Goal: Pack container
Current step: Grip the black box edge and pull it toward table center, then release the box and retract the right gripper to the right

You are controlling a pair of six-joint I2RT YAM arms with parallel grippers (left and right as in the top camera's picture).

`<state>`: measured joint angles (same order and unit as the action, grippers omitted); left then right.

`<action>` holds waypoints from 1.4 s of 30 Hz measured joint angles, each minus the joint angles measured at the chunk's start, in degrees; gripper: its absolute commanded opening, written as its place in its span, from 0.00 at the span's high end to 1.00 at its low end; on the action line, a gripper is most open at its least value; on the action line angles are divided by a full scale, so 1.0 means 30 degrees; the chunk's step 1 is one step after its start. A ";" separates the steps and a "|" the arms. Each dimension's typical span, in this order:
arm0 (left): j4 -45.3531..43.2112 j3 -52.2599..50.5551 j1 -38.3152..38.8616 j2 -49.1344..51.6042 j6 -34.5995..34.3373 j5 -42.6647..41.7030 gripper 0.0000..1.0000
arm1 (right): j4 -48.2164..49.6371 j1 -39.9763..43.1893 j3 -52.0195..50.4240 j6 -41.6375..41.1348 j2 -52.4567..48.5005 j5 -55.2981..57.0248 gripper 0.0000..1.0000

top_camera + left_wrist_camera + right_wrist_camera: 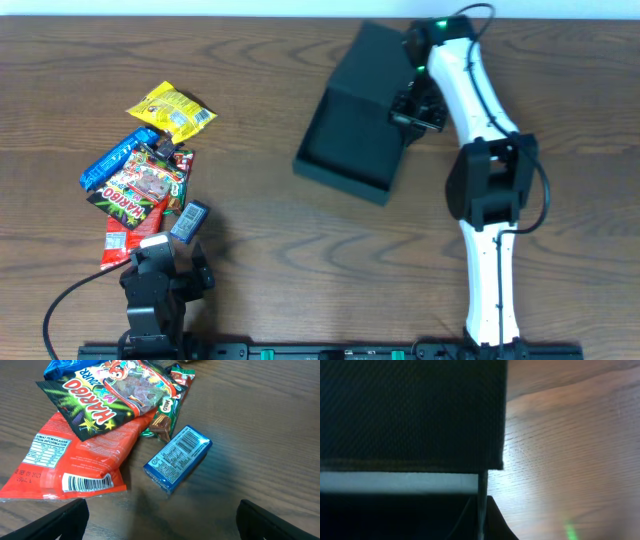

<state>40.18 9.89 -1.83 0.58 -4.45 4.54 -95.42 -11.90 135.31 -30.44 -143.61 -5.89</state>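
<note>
Overhead, the container sits near the middle of the brown wooden table. It is a dark, flat, square box made of dull card. Its flap lid stands open at the back.

The right gripper is shut tight, right at the box's right edge by the lid. I cannot tell if it is pinching the card. Its own camera sees only rough dark card, very close, and shiny wood with thin lines.

On the left lies a pile of crinkly snack packs: a yellow packet, a blue packet, a bright Haribo bag, a green Milo wrapper and a red packet. A small blue box lies just beside them.

The left gripper is spread wide and holds nothing, near the small blue box.
</note>
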 measured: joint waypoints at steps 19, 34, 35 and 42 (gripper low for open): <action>0.0007 0.0000 -0.0007 0.0000 0.0000 0.0000 0.05 | 0.1122 -0.1603 0.0000 0.3949 0.0044 0.3053 0.99; 0.0007 0.0000 0.0000 0.0000 0.0000 0.0000 0.05 | 0.0466 -0.1647 0.0015 0.3133 0.0546 0.3249 0.01; 0.0007 0.0000 -0.0007 0.0000 0.0000 -0.0007 0.05 | 0.0459 -0.1654 0.0036 0.3045 0.0933 0.3242 0.01; 0.0007 0.0000 -0.0007 0.0000 0.0000 0.0000 0.05 | 0.0794 -0.2011 0.0641 0.3067 0.7533 0.3293 0.01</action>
<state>40.21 9.89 -1.85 0.58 -4.45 4.54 -93.03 -17.93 137.23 -21.23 -121.01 3.99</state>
